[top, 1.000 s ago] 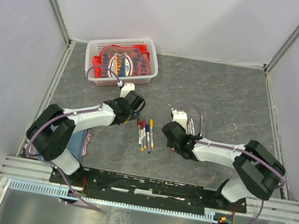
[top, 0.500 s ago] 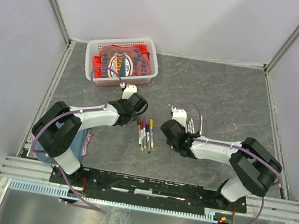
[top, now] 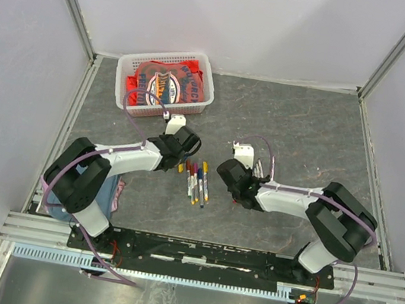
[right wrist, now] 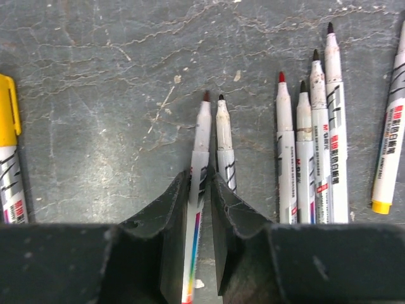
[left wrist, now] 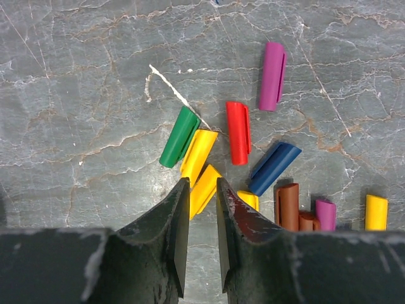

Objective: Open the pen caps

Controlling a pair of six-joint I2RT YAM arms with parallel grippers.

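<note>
In the left wrist view several loose pen caps lie on the grey table: a green cap (left wrist: 180,136), a red cap (left wrist: 238,132), a purple cap (left wrist: 272,76), a blue cap (left wrist: 273,168) and a brown cap (left wrist: 286,206). My left gripper (left wrist: 202,185) is open with a narrow gap, and a yellow cap (left wrist: 204,189) lies at its tips. My right gripper (right wrist: 207,178) is open around a white uncapped pen barrel (right wrist: 201,142) that rests on the table against the left finger. Several more uncapped pens (right wrist: 313,145) lie to its right. A capped pen shows its yellow cap (right wrist: 7,120) at the left edge.
Several capped pens (top: 196,182) lie between the two arms. A white basket (top: 207,83) holding a red cloth (top: 164,80) stands at the back left. A blue cloth (top: 110,193) lies beside the left arm's base.
Both grippers have opened a little. The right arm has shifted slightly left.
</note>
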